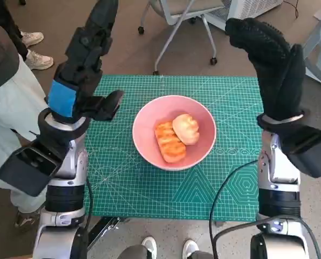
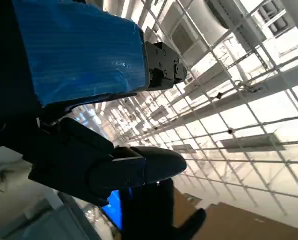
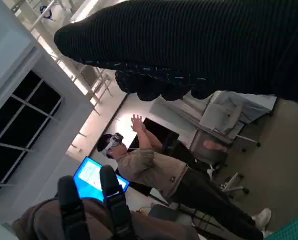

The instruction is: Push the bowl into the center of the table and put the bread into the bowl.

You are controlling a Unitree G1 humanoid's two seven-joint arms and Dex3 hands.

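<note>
Both hands raised clear of the round pink bowl [image 1: 174, 131], which sits about mid-bench on the green gridded cutting mat [image 1: 225, 183] with the bread already inside it.

Two golden-brown bread pieces lie in the bowl, a ridged toasted slab [image 1: 169, 142] touching a rounder pale bun [image 1: 186, 128]. The black left hand with blue tape on its back [image 1: 83, 70] holds nothing, fingers extended upward and thumb jutting toward the bowl; the black knitted-glove right hand [image 1: 273, 67] is likewise empty, fingers held together. Judged from here, the main risk is a lowering arm: the left thumb hangs well above the bowl's rim but could nudge it off centre or tip the bread out. Both wrist views point up at ceiling and room, though the right one shows a corner of the mat; the bench's edges beneath the mat are hard to make out, and people show in the head and right wrist views.
</note>
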